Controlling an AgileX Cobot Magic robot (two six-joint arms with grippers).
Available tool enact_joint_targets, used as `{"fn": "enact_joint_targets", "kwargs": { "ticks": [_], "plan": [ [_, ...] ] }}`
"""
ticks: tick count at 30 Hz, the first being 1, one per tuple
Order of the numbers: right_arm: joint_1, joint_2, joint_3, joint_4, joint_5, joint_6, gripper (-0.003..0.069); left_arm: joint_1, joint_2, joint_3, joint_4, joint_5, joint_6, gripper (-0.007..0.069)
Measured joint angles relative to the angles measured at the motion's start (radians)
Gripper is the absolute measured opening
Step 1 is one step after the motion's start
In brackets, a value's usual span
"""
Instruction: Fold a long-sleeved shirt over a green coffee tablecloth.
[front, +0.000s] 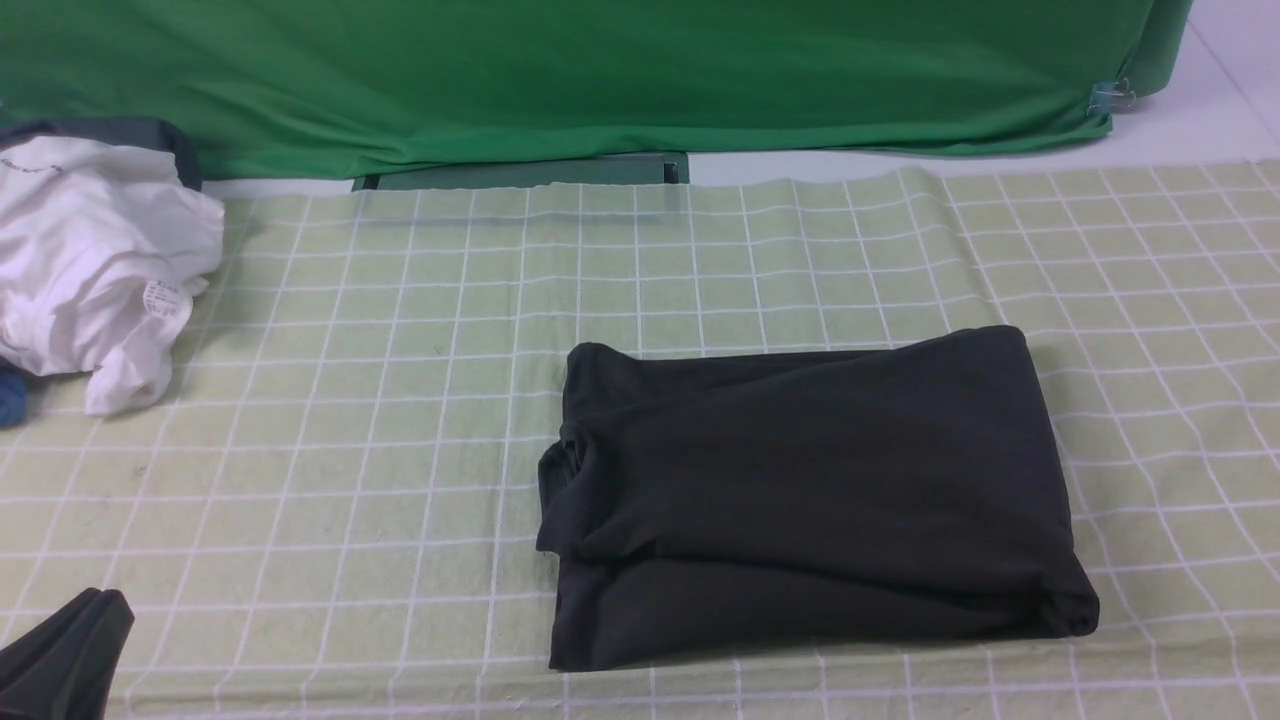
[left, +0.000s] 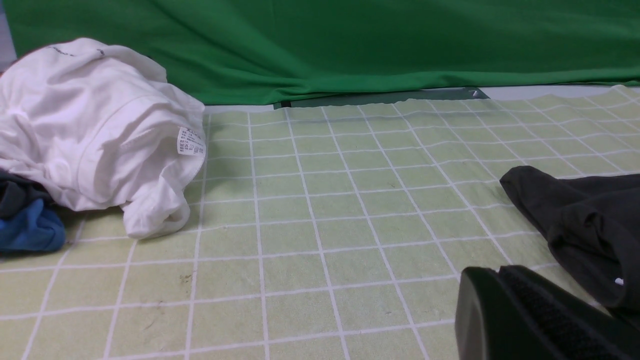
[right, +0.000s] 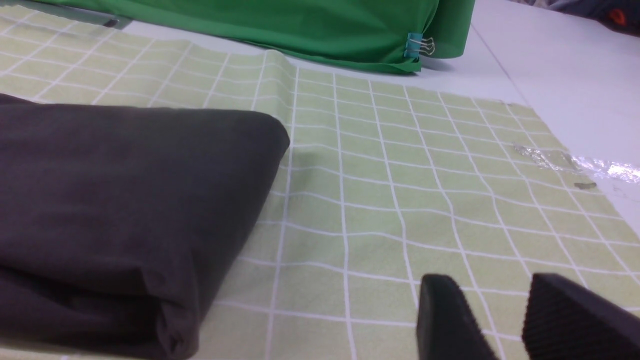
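Shirt (front: 810, 495), 1, folded, on 1 tablecloth (front: 400, 420)

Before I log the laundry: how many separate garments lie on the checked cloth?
3, perhaps more: the folded long-sleeved shirt at centre, a crumpled white garment far left, blue fabric tucked under it; others may be hidden.

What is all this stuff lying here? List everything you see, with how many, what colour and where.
long-sleeved shirt: one, black-charcoal, folded into a rectangle on the cloth, centre-right.
green coffee tablecloth: one, pale yellow-green with white grid lines, spread over the table.
white garment: one, white with a small label, crumpled at far left.
blue fabric: one piece, blue, tucked under the white garment.
green backdrop: one, deep green, along the back.
binder clip: one, teal, on the backdrop's right corner.
left end effector: black, above the cloth at near left.
right end effector: black, open, empty.
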Motion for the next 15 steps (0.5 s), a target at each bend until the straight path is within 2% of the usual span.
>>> {"fn": "enact_joint_targets", "kwargs": {
  "ticks": [15],
  "plan": [
    [0.000,0.000,0.000,0.000,0.000,0.000,0.0241,0.000,0.000,0.000,0.000,0.000,0.000,0.0035]
  ]
}}
